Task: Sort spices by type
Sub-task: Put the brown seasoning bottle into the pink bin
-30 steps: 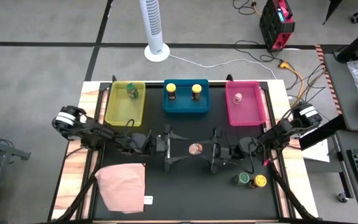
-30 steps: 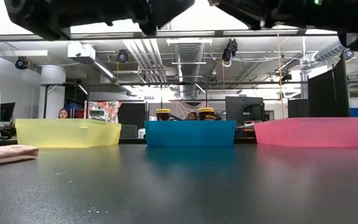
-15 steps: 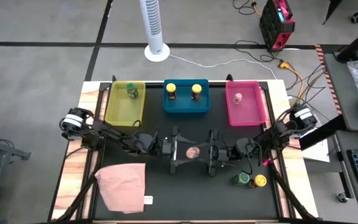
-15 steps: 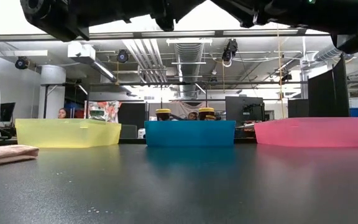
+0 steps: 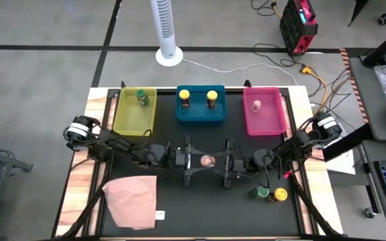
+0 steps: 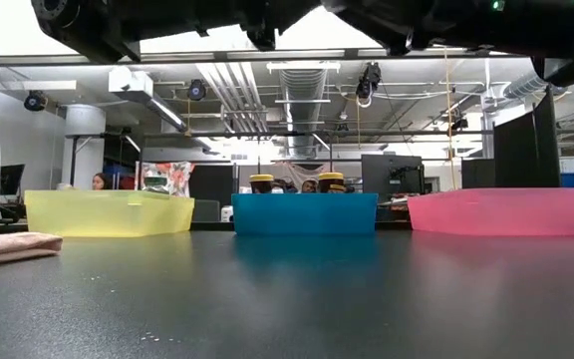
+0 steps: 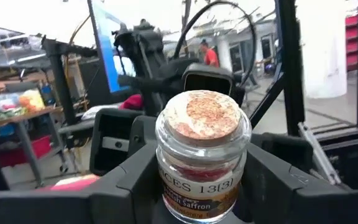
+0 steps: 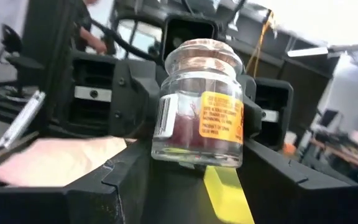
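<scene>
I count seven spice jars. One green-lidded jar [image 5: 141,98] stands in the yellow bin [image 5: 134,126], two yellow-lidded jars [image 5: 184,98] stand in the blue bin [image 5: 200,116], and one pink-lidded jar [image 5: 256,106] stands in the pink bin [image 5: 265,126]. On the black table [image 5: 200,211], near its right front, a green-lidded jar [image 5: 263,193] and another yellow-lidded one [image 5: 281,195] stand just beside each other. The seventh, a pink-topped jar [image 5: 208,161], is held up at the table's middle between my two grippers.

Both arms reach inward from the table's sides and meet nose to nose. The left gripper [image 5: 186,161] and the right gripper [image 5: 228,163] each have their fingers around this same jar; both look clamped on it, though I cannot tell how firmly either one grips.

Up close it is clear glass [image 7: 202,163] with reddish threads inside, a yellow label and a speckled pinkish top. A pink cloth [image 5: 132,200] lies at the left front.
</scene>
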### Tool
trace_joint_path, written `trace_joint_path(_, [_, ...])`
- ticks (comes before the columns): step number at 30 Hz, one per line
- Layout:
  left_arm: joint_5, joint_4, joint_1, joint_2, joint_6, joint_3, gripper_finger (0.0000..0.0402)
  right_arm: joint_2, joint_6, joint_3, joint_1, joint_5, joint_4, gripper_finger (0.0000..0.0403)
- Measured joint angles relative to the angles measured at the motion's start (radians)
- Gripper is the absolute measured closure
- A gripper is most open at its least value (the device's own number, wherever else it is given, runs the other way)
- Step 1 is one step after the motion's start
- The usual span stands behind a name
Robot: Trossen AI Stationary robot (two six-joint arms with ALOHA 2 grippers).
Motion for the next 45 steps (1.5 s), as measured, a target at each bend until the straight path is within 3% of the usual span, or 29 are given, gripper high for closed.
trace_joint_path(4, [-0.044, -0.044, -0.001, -0.003, 0.002, -0.001, 0.0231, -0.017, 0.047, 0.0, 0.002, 0.067, -0.077, 0.0183])
trace_joint_path(11, [-0.199, -0.274, -0.003, -0.065, 0.005, 0.001, 0.0231, -0.062, 0.165, 0.002, 0.005, 0.246, -0.282, 0.014])
trace_joint_path(17, [-0.335, -0.467, -0.013, -0.119, 0.005, 0.0, 0.0231, -0.142, 0.319, 0.002, 0.003, 0.285, -0.519, 0.0099])
trace_joint_path(22, [-0.371, -0.608, -0.013, -0.134, -0.043, 0.0, 0.0231, -0.225, 0.4, 0.002, 0.003, 0.334, -0.62, 0.0088])
trace_joint_path(29, [-0.381, -0.608, -0.013, -0.116, -0.088, 0.0, 0.0231, -0.255, 0.393, 0.064, 0.003, 0.303, -0.69, 0.0094])
trace_joint_path(36, [-0.394, -0.588, -0.012, -0.116, -0.092, 0.0, 0.0231, -0.171, 0.359, 0.221, 0.003, 0.301, -0.834, 0.0098])
trace_joint_path(45, [-0.394, -0.573, -0.013, -0.116, -0.093, 0.0, 0.0231, -0.087, 0.38, 0.315, -0.021, 0.302, -0.856, 0.0098])
